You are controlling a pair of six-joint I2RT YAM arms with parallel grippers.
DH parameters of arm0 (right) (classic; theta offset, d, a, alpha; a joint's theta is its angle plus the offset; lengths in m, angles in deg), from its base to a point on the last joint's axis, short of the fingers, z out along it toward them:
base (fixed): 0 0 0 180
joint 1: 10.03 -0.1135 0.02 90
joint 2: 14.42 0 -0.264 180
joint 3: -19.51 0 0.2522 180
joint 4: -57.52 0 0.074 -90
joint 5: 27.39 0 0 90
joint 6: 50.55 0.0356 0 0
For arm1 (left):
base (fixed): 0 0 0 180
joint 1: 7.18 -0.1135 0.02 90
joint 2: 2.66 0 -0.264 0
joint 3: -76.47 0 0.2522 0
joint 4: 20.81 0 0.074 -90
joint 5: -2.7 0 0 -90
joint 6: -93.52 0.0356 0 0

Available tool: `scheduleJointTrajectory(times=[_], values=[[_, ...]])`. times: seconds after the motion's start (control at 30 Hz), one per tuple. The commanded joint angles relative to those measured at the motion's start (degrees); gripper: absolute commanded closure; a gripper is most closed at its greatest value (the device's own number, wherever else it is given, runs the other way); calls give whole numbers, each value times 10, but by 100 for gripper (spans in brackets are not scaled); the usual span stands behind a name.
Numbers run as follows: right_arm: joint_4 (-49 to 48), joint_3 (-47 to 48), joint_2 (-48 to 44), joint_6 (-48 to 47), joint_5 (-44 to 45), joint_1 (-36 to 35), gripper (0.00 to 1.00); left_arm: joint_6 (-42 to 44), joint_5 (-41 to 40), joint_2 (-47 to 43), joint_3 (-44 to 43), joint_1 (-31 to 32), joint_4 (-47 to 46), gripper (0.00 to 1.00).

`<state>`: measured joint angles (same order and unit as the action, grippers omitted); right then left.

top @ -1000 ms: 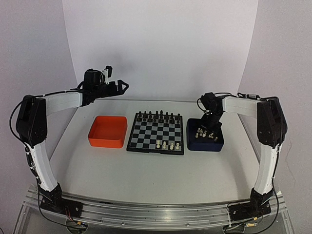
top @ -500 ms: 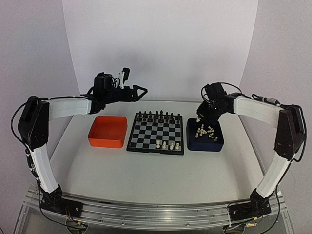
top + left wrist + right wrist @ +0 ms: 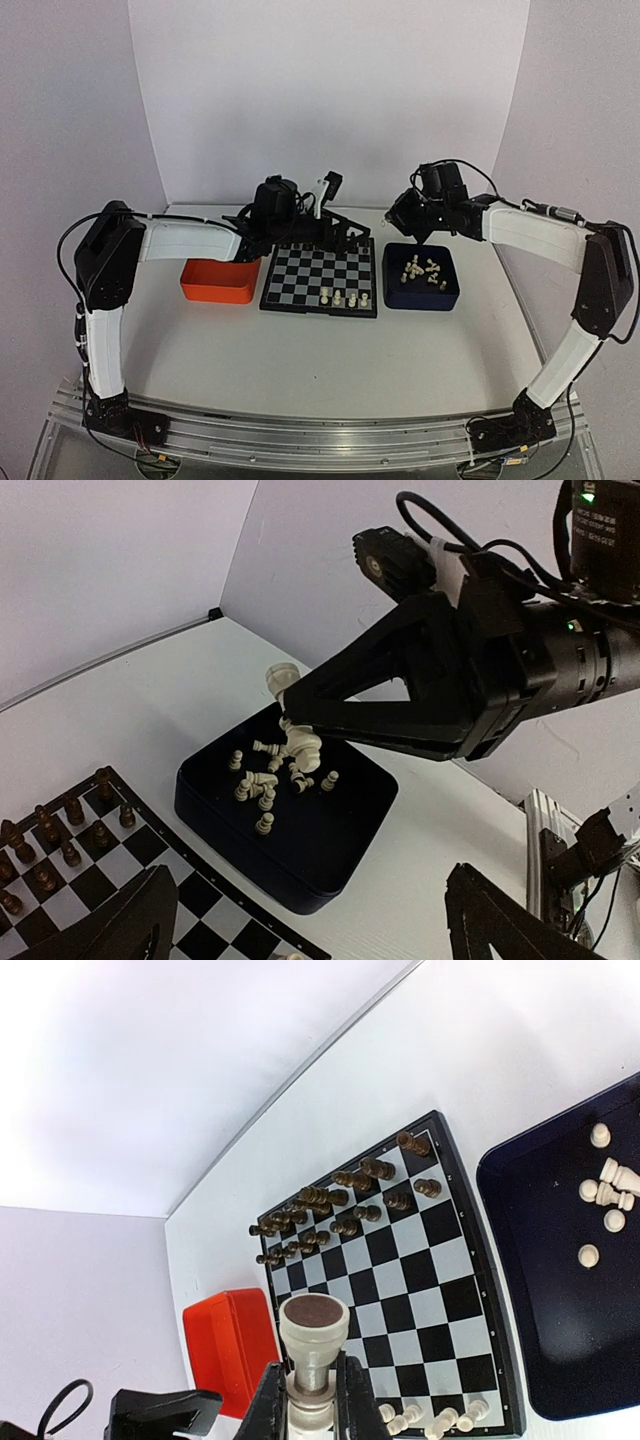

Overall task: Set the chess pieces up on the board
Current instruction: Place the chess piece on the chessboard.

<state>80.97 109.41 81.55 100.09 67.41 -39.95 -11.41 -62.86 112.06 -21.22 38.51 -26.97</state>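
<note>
- Orange tray point(image 3: 215, 292) — sits on the left of the table, just left of the board.
- Left gripper point(image 3: 348, 232) — hovers over the far edge of the board, above the black pieces. Its fingers point(image 3: 120, 920) are spread wide, and nothing is between them.
- Board point(image 3: 310, 272) — lies flat in the middle of the table, between the two trays. Black pieces point(image 3: 322, 239) stand in its two far rows. A few white pieces point(image 3: 341, 298) stand upright in the near row, toward the right side. The squares in between are bare.
- Right gripper point(image 3: 408, 228) — hangs in the air above the far left corner of the blue tray. Its fingers are narrow and pinch the stem of one cream piece point(image 3: 313, 1345). The flat, brown-faced end of that piece sticks out past the fingertips.
- Blue tray point(image 3: 420, 301) — sits just right of the board. Loose pieces point(image 3: 424, 270), all white, lie in a small cluster inside it. Some stand upright and some are tipped on their sides.
</note>
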Motion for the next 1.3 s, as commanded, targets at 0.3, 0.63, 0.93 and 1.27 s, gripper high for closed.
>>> scheduleJointTrajectory(times=[0.3,0.63,0.93,1.27], values=[[-27,-20,-35,40,-62,-3,96,8,-18,100,-134,12,-18,20],[-27,-17,-26,48,-76,-2,96,24,-43,131,-167,24,-12,33],[-26,-20,-24,49,-79,-2,96,23,-58,138,-174,29,-15,46],[-26,-26,-24,48,-85,-2,96,27,-82,140,-177,40,-13,57]])
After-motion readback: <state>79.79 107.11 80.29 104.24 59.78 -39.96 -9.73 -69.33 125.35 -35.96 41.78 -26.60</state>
